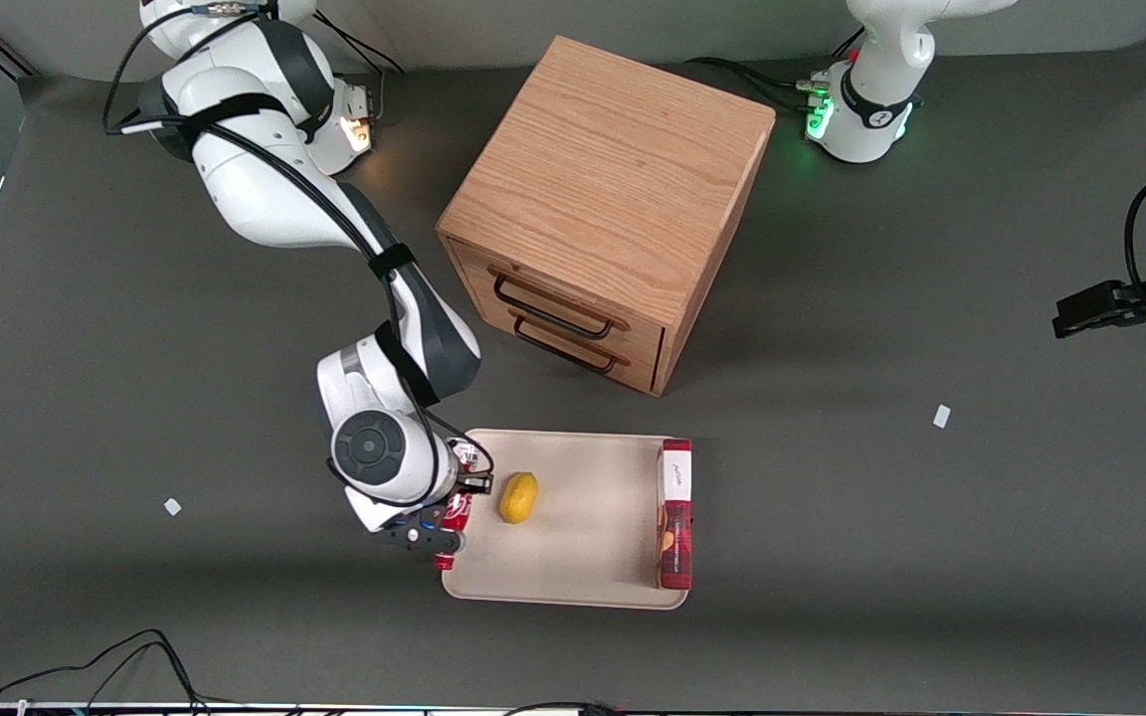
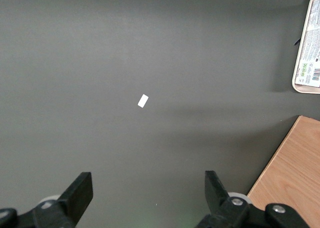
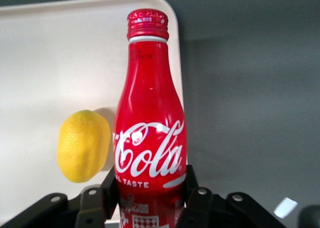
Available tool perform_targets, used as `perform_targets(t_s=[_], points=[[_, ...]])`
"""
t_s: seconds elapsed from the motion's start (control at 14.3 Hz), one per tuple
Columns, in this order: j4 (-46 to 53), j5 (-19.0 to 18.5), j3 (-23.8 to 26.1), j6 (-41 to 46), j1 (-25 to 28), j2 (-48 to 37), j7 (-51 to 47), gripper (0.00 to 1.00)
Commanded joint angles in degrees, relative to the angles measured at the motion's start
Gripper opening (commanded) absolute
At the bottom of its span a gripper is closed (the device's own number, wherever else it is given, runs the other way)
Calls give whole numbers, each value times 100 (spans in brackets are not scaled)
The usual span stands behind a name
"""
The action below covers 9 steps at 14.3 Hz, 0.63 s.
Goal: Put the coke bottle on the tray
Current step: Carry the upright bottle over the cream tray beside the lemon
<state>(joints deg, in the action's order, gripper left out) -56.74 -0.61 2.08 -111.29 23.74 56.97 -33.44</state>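
The coke bottle (image 3: 149,133) is red with a white script logo and a red cap. My right gripper (image 3: 149,190) is shut on its lower body, one finger on each side. In the front view the gripper (image 1: 439,532) holds the bottle (image 1: 455,514) at the edge of the cream-beige tray (image 1: 573,557) that lies toward the working arm's end. The bottle is mostly hidden under the wrist there. In the right wrist view the bottle's neck lies over the tray's rim (image 3: 172,18) near a rounded corner.
A yellow lemon (image 1: 519,497) lies on the tray close beside the bottle, also seen in the right wrist view (image 3: 83,145). A long red box with a white end (image 1: 674,512) lies along the tray's edge toward the parked arm. A wooden drawer cabinet (image 1: 603,209) stands farther from the camera.
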Motion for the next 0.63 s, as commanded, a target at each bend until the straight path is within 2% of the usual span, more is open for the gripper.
perform_targets(t_s=[0.0,0.42,0.56], points=[[225,44,-24,-112,16,191,276,0],[31,0,-32,-630,8,332,373,0],[-109,-9,-50,-867,8,376,373,11]])
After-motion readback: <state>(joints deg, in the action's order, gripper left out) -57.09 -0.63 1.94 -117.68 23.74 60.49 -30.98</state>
